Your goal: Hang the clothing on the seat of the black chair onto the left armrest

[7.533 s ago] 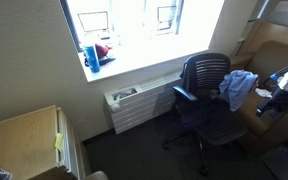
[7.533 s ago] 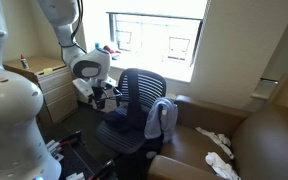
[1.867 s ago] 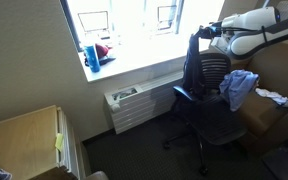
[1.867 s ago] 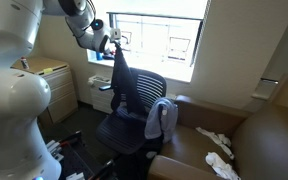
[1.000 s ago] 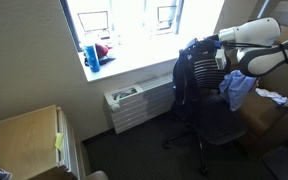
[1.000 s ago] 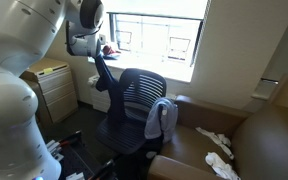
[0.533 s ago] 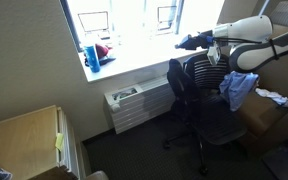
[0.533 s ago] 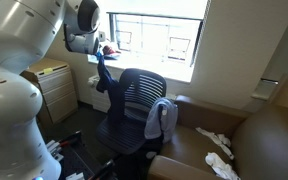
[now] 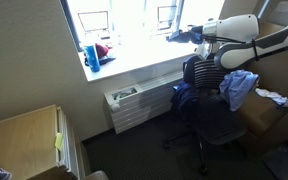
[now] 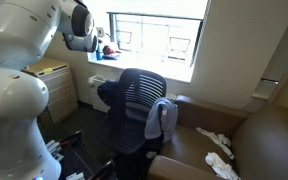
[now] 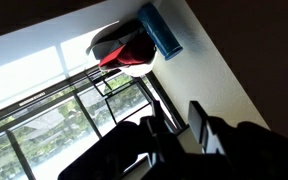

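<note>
The dark clothing [image 9: 183, 97] hangs bunched over the window-side armrest of the black chair [image 9: 212, 108]; in an exterior view it shows as a dark heap [image 10: 109, 96] beside the chair's back [image 10: 142, 98]. My gripper [image 9: 185, 37] hovers above it at window-sill height, apart from the cloth, and is also visible in an exterior view [image 10: 96, 45]. In the wrist view the gripper [image 11: 176, 118] is open, with bare wall showing between its dark fingers [image 11: 198, 122]. A light blue garment [image 9: 239, 88] hangs on the opposite armrest [image 10: 162, 118].
A blue cup [image 11: 162, 30] and a red-and-white cap [image 11: 124, 52] sit on the window sill [image 9: 124, 62]. A radiator [image 9: 134, 102] stands under the window, a wooden cabinet [image 9: 24, 140] further off. A brown sofa [image 10: 254, 140] with a white cloth [image 10: 216, 142] lies beside the chair.
The dark clothing hung from my gripper a second ago; it has dropped onto the armrest. The gripper has let go and risen toward the window.
</note>
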You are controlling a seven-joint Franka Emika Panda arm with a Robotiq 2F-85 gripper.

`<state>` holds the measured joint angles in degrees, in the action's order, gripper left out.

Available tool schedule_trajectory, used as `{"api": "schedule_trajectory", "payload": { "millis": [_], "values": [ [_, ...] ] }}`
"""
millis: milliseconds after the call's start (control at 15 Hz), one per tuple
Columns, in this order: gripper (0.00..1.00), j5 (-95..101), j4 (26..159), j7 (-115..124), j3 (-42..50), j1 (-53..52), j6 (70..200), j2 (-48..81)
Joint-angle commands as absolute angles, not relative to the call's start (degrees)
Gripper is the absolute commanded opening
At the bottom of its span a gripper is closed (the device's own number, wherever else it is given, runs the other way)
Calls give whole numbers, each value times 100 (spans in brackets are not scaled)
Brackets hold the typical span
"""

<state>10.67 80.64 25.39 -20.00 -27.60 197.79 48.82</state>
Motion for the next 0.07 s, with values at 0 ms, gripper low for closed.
{"api": "schedule_trajectory", "payload": {
  "millis": [0],
  "values": [
    [33,636,8037,1979,-2236,-2678,19752,4925]
  ]
}}
